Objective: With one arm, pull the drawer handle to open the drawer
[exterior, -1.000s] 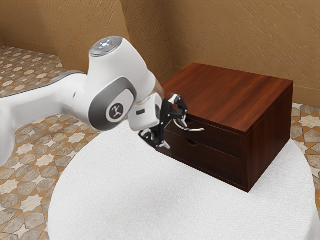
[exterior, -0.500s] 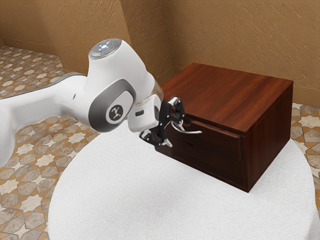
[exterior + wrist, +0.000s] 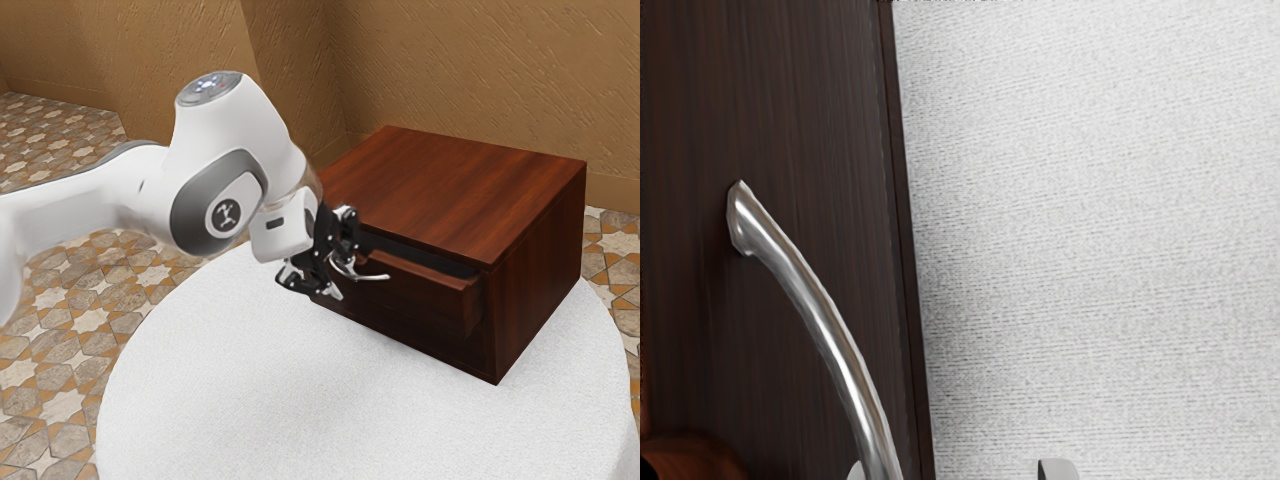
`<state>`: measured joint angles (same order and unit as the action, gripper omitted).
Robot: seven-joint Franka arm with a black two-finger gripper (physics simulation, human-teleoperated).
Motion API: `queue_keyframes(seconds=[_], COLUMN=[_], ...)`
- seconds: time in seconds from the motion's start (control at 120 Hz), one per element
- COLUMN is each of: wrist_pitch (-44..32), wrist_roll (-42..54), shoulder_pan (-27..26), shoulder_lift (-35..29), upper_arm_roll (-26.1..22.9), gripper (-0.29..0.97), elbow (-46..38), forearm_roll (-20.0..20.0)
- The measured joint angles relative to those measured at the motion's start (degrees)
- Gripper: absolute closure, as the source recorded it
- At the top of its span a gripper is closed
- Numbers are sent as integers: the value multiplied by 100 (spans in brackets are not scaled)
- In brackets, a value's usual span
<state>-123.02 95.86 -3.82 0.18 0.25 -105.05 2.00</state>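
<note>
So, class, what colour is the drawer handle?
The handle is shiny silver, clearest in the wrist view.

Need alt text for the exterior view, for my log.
A white arm's black gripper is at the silver handle of the upper drawer, which stands partly out of a dark wooden cabinet on a round white table.

We look from beside the arm (image 3: 100, 210), slightly above, toward the wooden cabinet (image 3: 460, 190); our wrist camera faces the drawer front (image 3: 770, 130) closely; both share its metal handle (image 3: 815, 315)
</note>
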Motion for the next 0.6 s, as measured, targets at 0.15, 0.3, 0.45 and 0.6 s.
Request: queue_keyframes(seconds=[0.15,0.3,0.45,0.6], wrist_pitch=[259,566,871,1122], wrist_roll=[-105,-224,-353,-480], shoulder_pan=[3,-35,-50,-45], shoulder_lift=[-53,-84,-98,-161], upper_arm_roll=[-15,9,31,26], gripper=[63,65,65,67], elbow=[83,179,209,212], forearm_roll=[1,6,12,12])
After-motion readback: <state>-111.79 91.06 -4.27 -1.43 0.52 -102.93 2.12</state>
